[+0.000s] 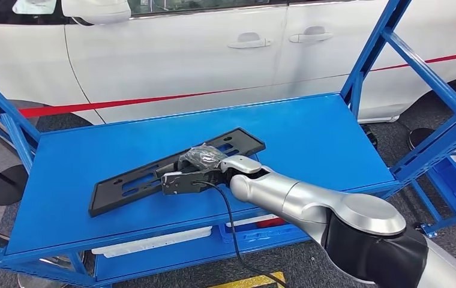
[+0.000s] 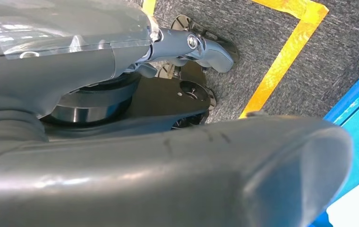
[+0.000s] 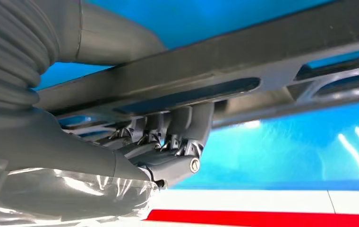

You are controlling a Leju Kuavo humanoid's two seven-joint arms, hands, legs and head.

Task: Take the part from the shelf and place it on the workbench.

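White car (image 1: pixel 213 54) w/ red stripe behind blue metal shelf (image 1: pixel 309 132). Long flat black plastic part (image 1: pixel 129 183) w/ slots lies diagonally on shelf top — right hand (image 1: pixel 192 179) fingers curled around its edge.

You had open shelf deck (image 1: pixel 309 135) right of the part (image 1: pixel 153 177); blue uprights (image 1: pixel 372 51) and the car (image 1: pixel 213 54) blocked far side.

I get bright, even light; glare streaks the blue shelf (image 3: pixel 310 142) up close, where my wrist pictures blur.
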